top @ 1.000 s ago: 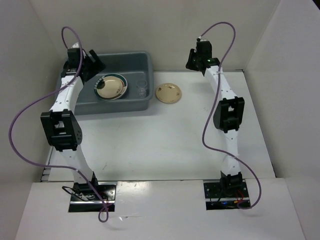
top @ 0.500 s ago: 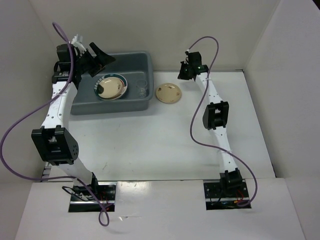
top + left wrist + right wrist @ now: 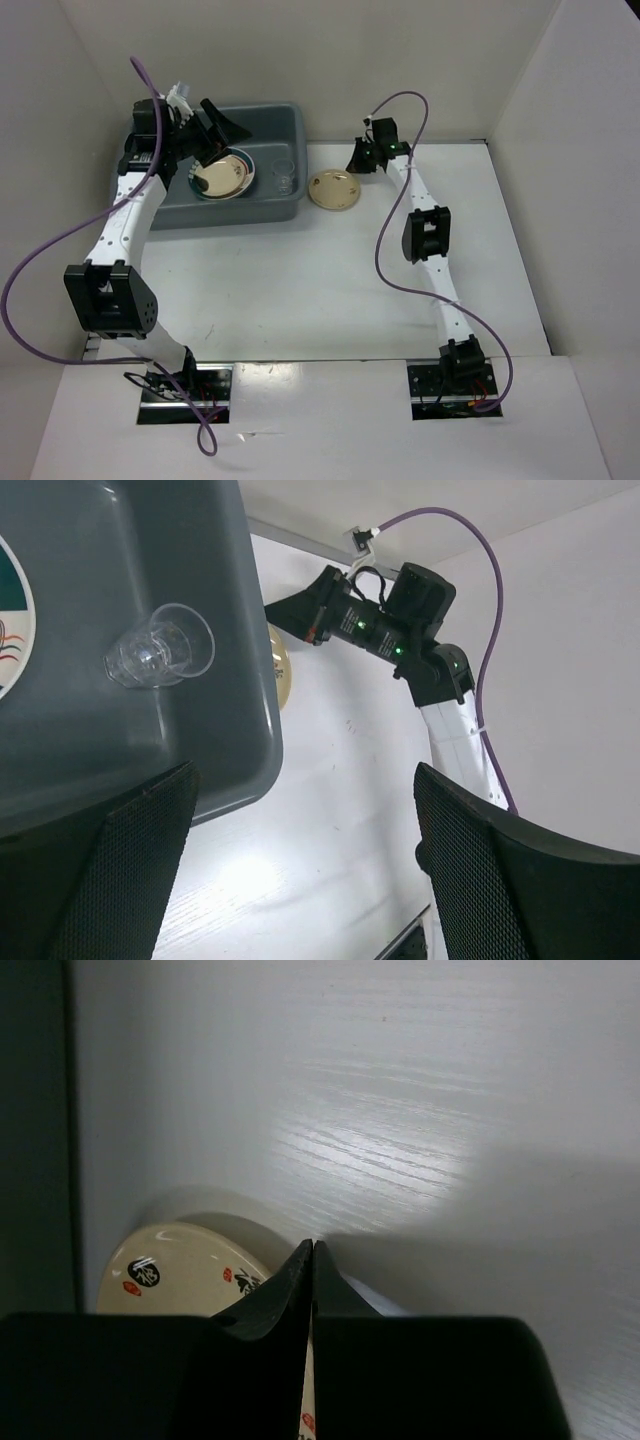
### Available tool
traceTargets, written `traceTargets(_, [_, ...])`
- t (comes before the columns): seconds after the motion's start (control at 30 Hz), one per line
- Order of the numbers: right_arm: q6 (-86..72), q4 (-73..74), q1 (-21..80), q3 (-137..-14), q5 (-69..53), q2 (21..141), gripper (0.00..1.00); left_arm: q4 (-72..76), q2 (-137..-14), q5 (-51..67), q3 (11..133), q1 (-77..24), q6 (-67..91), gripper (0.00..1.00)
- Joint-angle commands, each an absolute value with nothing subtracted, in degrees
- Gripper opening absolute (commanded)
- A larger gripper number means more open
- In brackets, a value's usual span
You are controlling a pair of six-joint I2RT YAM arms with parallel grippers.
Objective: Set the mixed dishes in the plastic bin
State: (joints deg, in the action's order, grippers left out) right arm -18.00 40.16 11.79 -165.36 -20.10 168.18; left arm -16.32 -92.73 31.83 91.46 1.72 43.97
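Observation:
The grey plastic bin [image 3: 262, 128] stands at the back left. It holds a stack of plates with a cream one on top [image 3: 222, 176] over a patterned rim, and a clear cup [image 3: 284, 178]. A second cream plate [image 3: 335, 189] lies on the table right of the bin. My left gripper [image 3: 215, 145] hovers open and empty over the bin; its wrist view shows the cup [image 3: 160, 648] standing upright in the bin [image 3: 235, 695]. My right gripper [image 3: 358, 160] is shut, its tips [image 3: 308, 1247] low at the back edge of the cream plate [image 3: 170, 1270].
White walls enclose the table at the back and both sides. The bin's dark wall [image 3: 35, 1110] runs just left of the cream plate in the right wrist view. Bare white tabletop [image 3: 320, 280] lies between the dishes and the arm bases.
My right gripper has swung left and down to the cream plate on the table. My left gripper has lifted and shifted right over the bin, its jaws open.

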Motion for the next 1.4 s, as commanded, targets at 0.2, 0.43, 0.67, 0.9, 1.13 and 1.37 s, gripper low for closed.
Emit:
traceTargets(0.2, [-21.9, 34.0, 13.9, -168.0, -29.3, 171.8, 0.04, -15.7, -90.5, 33.1, 89.0, 0.9, 44.9, 0.94])
traceTargets(0.43, [-20.6, 40.5, 15.8, -167.3, -30.8, 170.6, 0.04, -15.7, -88.8, 32.5, 86.4, 0.4, 44.9, 0.94])
traceTargets(0.67, [-19.3, 50.9, 20.9, -166.0, -25.1, 166.6, 0.04, -16.3, -86.2, 30.8, 83.8, 0.4, 43.8, 0.95])
traceTargets(0.9, [-16.8, 60.4, 25.0, -155.1, -13.6, 158.2, 0.04, -16.3, -83.9, 30.3, 81.5, 0.4, 42.7, 0.95])
traceTargets(1.13, [-17.5, 49.0, 25.6, -120.4, -6.2, 138.1, 0.03, -16.3, -82.6, 29.8, 79.1, 0.4, 42.7, 0.95])
traceTargets(1.37, [-16.9, 45.0, 24.9, -111.9, -4.0, 126.2, 0.06, -16.3, -82.1, 29.8, 78.0, -0.5, 40.0, 0.95])
